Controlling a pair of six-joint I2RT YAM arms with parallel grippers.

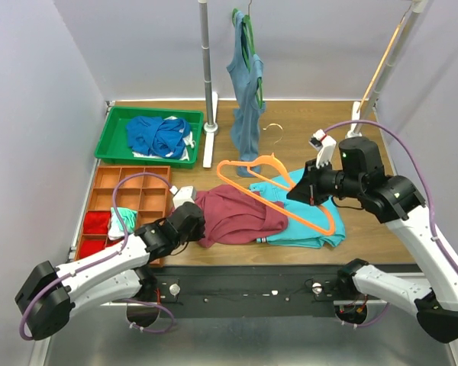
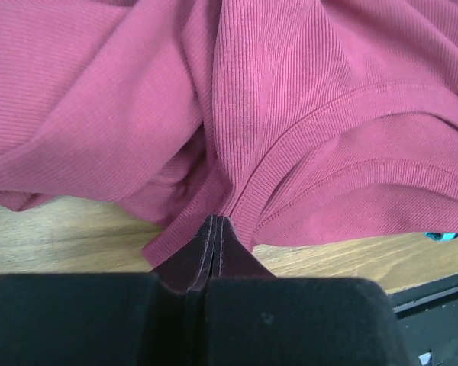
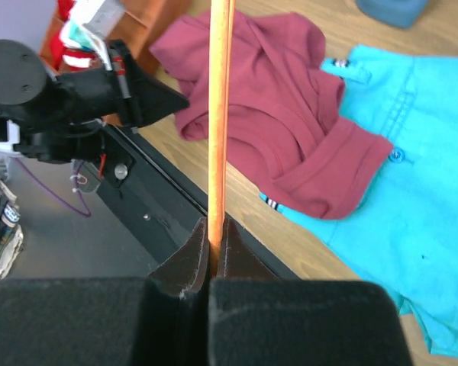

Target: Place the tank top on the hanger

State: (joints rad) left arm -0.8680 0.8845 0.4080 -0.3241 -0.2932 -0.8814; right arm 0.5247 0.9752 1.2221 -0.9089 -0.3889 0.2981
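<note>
The maroon tank top [image 1: 233,213] lies crumpled on the wooden table near the front edge, partly over a turquoise garment. My left gripper [image 1: 192,217] is at its left edge. In the left wrist view the jaws [image 2: 216,219] are shut and pinch the ribbed hem of the tank top [image 2: 305,91]. My right gripper [image 1: 301,191] is shut on a bar of the orange hanger [image 1: 248,162] and holds it above the tank top's right side. The right wrist view shows the hanger [image 3: 220,114] clamped between the jaws [image 3: 216,225], with the tank top [image 3: 275,84] below.
A turquoise garment [image 1: 313,217] lies under the tank top's right side. A green tray [image 1: 111,141] of blue clothes and an orange compartment box [image 1: 141,187] stand at the left. A grey-blue top [image 1: 246,91] hangs at the back beside a pole [image 1: 206,61].
</note>
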